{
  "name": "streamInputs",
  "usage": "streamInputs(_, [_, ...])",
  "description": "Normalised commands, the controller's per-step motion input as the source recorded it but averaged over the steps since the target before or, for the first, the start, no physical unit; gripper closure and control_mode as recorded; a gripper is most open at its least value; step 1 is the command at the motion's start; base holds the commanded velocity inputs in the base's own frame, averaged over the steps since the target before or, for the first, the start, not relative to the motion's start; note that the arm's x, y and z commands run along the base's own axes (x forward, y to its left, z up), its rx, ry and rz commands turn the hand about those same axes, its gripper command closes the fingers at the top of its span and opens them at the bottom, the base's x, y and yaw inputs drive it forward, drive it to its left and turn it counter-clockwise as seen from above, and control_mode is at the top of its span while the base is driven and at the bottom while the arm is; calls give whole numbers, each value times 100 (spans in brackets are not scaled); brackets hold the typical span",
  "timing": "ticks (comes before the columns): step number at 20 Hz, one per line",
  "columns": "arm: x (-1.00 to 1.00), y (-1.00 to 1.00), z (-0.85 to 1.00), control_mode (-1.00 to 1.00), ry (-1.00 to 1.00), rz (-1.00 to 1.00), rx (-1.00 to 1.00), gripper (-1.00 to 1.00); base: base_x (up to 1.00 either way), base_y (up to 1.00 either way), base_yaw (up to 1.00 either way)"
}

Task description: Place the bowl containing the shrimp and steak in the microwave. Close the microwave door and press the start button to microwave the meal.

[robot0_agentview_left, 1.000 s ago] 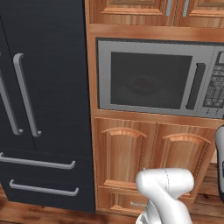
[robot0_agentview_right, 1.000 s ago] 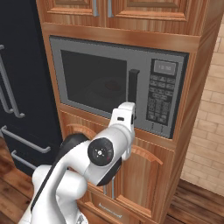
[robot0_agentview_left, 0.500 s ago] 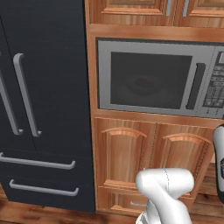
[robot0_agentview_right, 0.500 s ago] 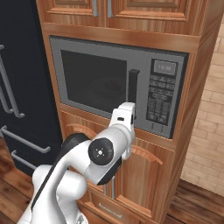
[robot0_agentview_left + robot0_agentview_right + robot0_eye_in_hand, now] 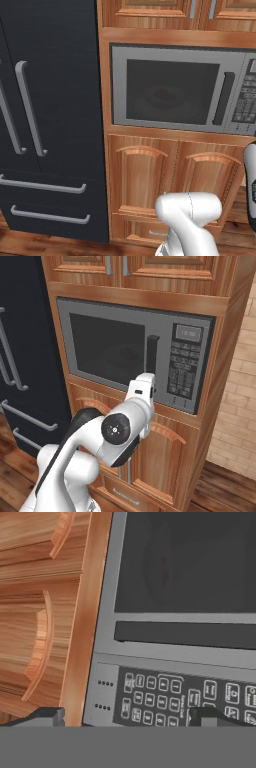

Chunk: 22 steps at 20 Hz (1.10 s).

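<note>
Fingers: the two dark fingertips (image 5: 50, 716) stand far apart, with nothing between them.
Gripper: the gripper (image 5: 125, 718) is open and holds nothing. It points at the front of the microwave (image 5: 135, 351), close to the bottom corner of the keypad (image 5: 175, 699).
Keypad: a dark panel with rows of small buttons, at the right side of the microwave. One fingertip is in front of the buttons, the other is in front of the wooden cabinet (image 5: 35, 612) beside it. I cannot tell if a fingertip touches anything.
Microwave door: the microwave door (image 5: 170, 90) is shut. Its dark bar handle (image 5: 151, 354) stands up and down, just beside the keypad.
Bowl: something round and pale shows dimly through the dark glass, the bowl (image 5: 117, 358), inside the microwave. The food in it is too dim to make out.
Arm: the white arm (image 5: 120, 431) reaches up in front of the wooden cabinet doors (image 5: 165, 175) under the microwave.
Fridge: a big black fridge (image 5: 50, 115) with grey handles stands left of the microwave.
</note>
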Motion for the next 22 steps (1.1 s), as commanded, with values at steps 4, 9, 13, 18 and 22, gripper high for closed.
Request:
streamInputs(4, [0,0,0,-100,1,0,0,-100,0,0,0])
streamInputs(9, [-5,-8,0,-100,0,-1,0,-100,0,0,0])
streamInputs(13, [-5,-14,0,-100,0,-1,0,-100,0,0,0])
streamInputs(18, [0,-35,0,-100,0,0,0,-100,0,0,0])
streamInputs(22, [0,-37,0,-100,0,0,0,-100,0,0,0])
